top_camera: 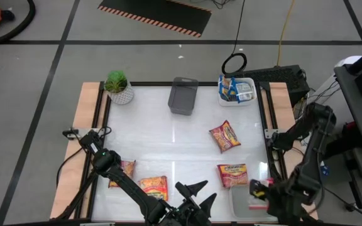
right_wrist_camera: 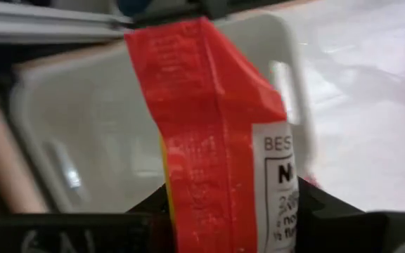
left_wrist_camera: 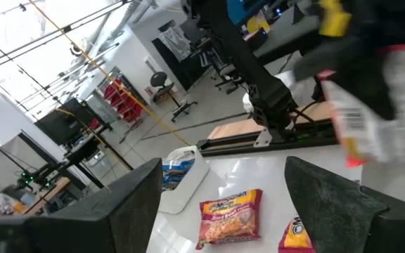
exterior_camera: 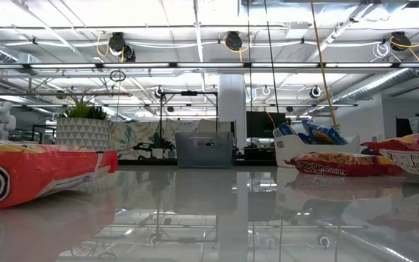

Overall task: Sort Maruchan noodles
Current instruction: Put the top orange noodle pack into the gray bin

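Note:
My right gripper hangs at the near right, shut on a red Maruchan packet above a white tray. My left gripper stands open and level near the table's front edge, with nothing between its fingers. Two red-and-yellow packets lie flat right of centre. Two more lie at the near left, beside the left arm. Blue packets sit in a white tray at the far right. My right gripper pinches the red packet between its two fingers at one end. The fingers slant steeply down from above. The packet reaches out beyond the fingertips, lifted clear, over the white tray's hollow; the fingers themselves hide how far back it sits.
A grey tray stands at the far middle and a potted plant at the far left corner. Black rails frame the table's sides. The white tray at the near right lies close to the right arm.

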